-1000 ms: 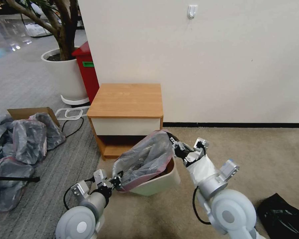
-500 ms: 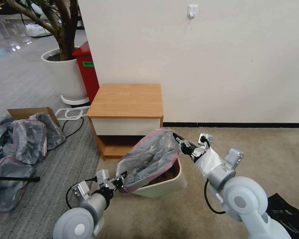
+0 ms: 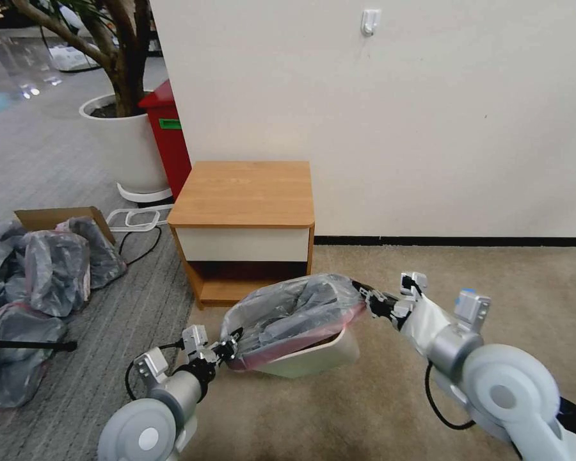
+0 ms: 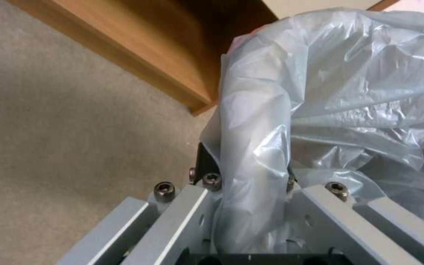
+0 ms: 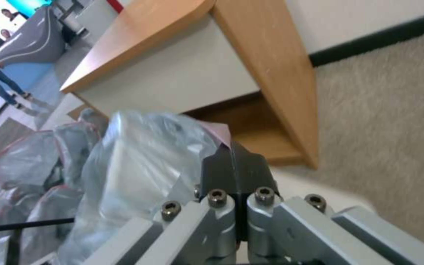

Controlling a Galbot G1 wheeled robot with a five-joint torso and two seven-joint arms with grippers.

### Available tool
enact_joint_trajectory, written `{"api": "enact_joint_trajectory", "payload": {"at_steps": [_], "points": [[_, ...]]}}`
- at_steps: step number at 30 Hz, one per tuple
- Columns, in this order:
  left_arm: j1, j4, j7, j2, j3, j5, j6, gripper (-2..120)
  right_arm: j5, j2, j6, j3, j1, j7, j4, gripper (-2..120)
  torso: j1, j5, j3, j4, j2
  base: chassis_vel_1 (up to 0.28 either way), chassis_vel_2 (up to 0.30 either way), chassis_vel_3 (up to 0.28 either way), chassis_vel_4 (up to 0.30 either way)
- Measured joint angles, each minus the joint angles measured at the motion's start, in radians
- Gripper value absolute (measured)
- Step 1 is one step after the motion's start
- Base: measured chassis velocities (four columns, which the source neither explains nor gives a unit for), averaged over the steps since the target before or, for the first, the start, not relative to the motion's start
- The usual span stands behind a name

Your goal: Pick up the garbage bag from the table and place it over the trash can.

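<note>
The garbage bag (image 3: 294,307), translucent grey with a pink-red rim band, is stretched over the mouth of the cream trash can (image 3: 313,358), which stands tilted on the carpet in front of the table (image 3: 243,192). My left gripper (image 3: 229,349) is shut on the bag's near-left rim; the plastic bunches between its fingers (image 4: 207,169) in the left wrist view, garbage bag (image 4: 329,103). My right gripper (image 3: 365,296) is shut on the far-right rim, its dark fingertips (image 5: 235,173) pinching the pink edge of the garbage bag (image 5: 143,154).
A pile of grey bags (image 3: 38,282) and a cardboard box (image 3: 57,218) lie on the left floor. A red bin (image 3: 168,137) and white planter (image 3: 125,144) stand behind the table. The wall (image 3: 397,115) is close behind. Open carpet (image 3: 525,282) lies to the right.
My right gripper has pulled the bag's rim rightward and downward, flattening the bag over the can's mouth. The can has shifted slightly. My left gripper has held nearly still.
</note>
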Motion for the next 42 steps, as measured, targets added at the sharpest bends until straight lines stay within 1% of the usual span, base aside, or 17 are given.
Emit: {"api": "enact_joint_trajectory", "payload": {"at_steps": [4,5,7,9,10,13,14,16,21,24,28,30,35,42], "points": [[-0.002,-0.008,-0.003,0.003,-0.028,-0.085,0.008,3,0.008,0.05,0.017,-0.029,-0.055,0.032,0.04,0,0.0,0.0,0.0,0.0,0.0,0.0,0.0,0.0,0.0],[-0.002,-0.008,-0.003,0.003,-0.028,-0.085,0.008,3,0.008,0.05,0.017,-0.029,-0.055,0.032,0.04,0,0.0,0.0,0.0,0.0,0.0,0.0,0.0,0.0,0.0],[-0.002,-0.01,-0.005,0.007,-0.053,-0.127,0.02,3,-0.021,0.071,0.056,-0.042,-0.073,0.025,0.044,0,0.0,-0.0001,0.0,0.0,0.0,0.0,0.0,0.0,0.0],[-0.003,-0.01,-0.006,0.01,-0.07,-0.147,0.026,3,-0.072,0.082,0.107,-0.051,-0.079,-0.011,0.034,0,0.0,-0.0001,0.0,0.0,0.0,0.0,0.0,0.0,0.0],[-0.003,-0.01,-0.006,0.01,-0.07,-0.147,0.026,3,-0.072,0.082,0.107,-0.051,-0.079,-0.011,0.034,0,0.0,-0.0001,0.0,0.0,0.0,0.0,0.0,0.0,0.0],[-0.001,-0.008,-0.007,0.011,-0.081,-0.163,0.033,3,-0.17,0.095,0.177,-0.066,-0.074,-0.088,-0.009,0,0.0,0.0,0.0,0.0,0.0,0.0,0.0,0.0,0.0],[-0.001,-0.008,-0.007,0.011,-0.081,-0.163,0.033,3,-0.17,0.095,0.177,-0.066,-0.074,-0.088,-0.009,0,0.0,0.0,0.0,0.0,0.0,0.0,0.0,0.0,0.0],[0.001,-0.008,-0.008,0.011,-0.083,-0.167,0.034,3,-0.215,0.103,0.202,-0.073,-0.069,-0.139,-0.034,0,0.0,-0.0001,0.0,0.0001,0.0,0.0,0.0,0.0,0.0],[-0.001,-0.012,-0.009,0.016,-0.084,-0.167,0.035,3,-0.293,0.107,0.216,-0.1,-0.061,-0.2,-0.065,0,0.0,0.0,0.0,0.0,0.0,0.0,0.0,0.0,0.0],[-0.004,-0.012,-0.011,0.02,-0.087,-0.167,0.035,3,-0.326,0.102,0.22,-0.117,-0.07,-0.212,-0.064,0,0.0,-0.0001,0.0,0.0001,0.0,0.0,0.0,0.0,0.0],[-0.009,-0.012,-0.025,0.024,-0.09,-0.164,0.031,3,-0.353,0.1,0.22,-0.117,-0.088,-0.214,-0.04,0,0.0,-0.0001,0.0,0.0001,0.0,0.0,0.0,0.0,0.0],[-0.01,-0.011,-0.029,0.025,-0.091,-0.16,0.029,3,-0.363,0.095,0.216,-0.108,-0.106,-0.211,-0.025,3,0.0,-0.0001,0.0,0.0001,0.0,0.0,0.0,0.0,0.0],[-0.012,-0.007,-0.032,0.022,-0.093,-0.156,0.027,3,-0.39,0.098,0.211,-0.097,-0.152,-0.186,-0.009,0,0.0,-0.0001,0.0,0.0,0.0,0.0,0.0,0.0,0.0],[-0.014,-0.007,-0.032,0.022,-0.094,-0.156,0.027,3,-0.439,0.114,0.24,-0.112,-0.165,-0.181,-0.032,0,0.0,0.0,0.0,0.0,0.0,0.0,0.0,0.0,0.0]]}}
